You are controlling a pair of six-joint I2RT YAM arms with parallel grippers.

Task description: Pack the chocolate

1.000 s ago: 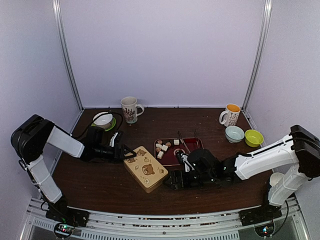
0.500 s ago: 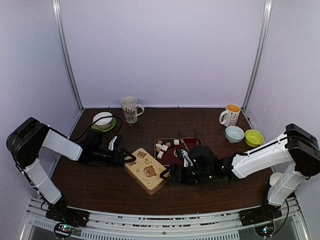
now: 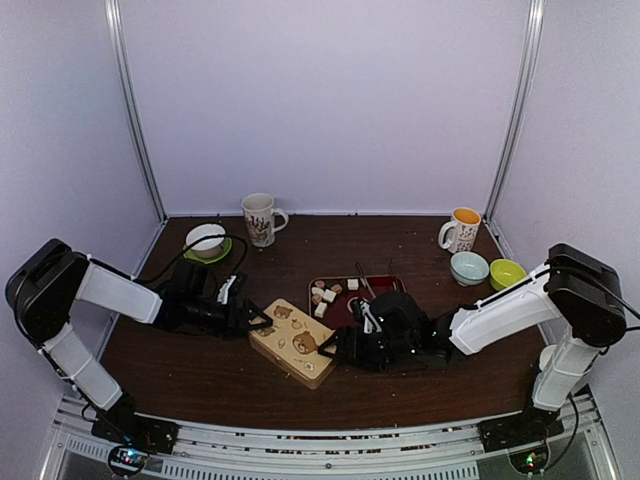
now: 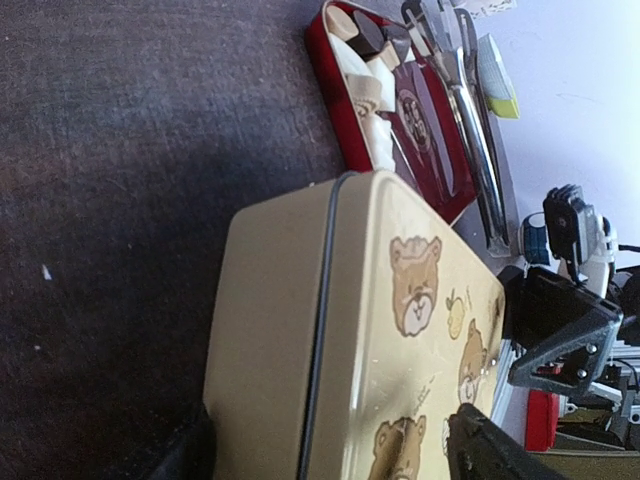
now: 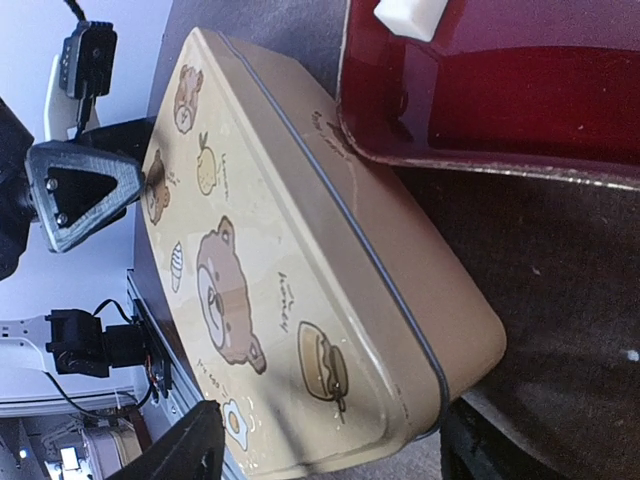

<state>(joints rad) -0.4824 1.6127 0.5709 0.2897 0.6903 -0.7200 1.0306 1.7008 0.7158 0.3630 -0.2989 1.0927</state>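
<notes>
The chocolate (image 3: 322,297) is several white, tan and dark pieces at the left end of a red tray (image 3: 385,290), with metal tongs (image 3: 365,285) lying across it. A cream tin with bear pictures (image 3: 293,340) lies closed, left of the tray. My left gripper (image 3: 255,318) is open and straddles the tin's left end; in the left wrist view (image 4: 330,450) the tin (image 4: 400,330) fills the gap between the fingers. My right gripper (image 3: 335,345) is open and straddles the tin's right corner; in the right wrist view (image 5: 325,445) the tin (image 5: 260,250) lies between the fingers.
A patterned mug (image 3: 260,218) and a white bowl on a green saucer (image 3: 205,238) stand at the back left. A mug with an orange inside (image 3: 461,230), a pale blue bowl (image 3: 468,267) and a green bowl (image 3: 507,274) stand at the back right.
My right gripper has moved left from in front of the tray onto the tin's right corner. The tin has turned and shifted slightly. The left gripper has stayed at the tin's left end.
</notes>
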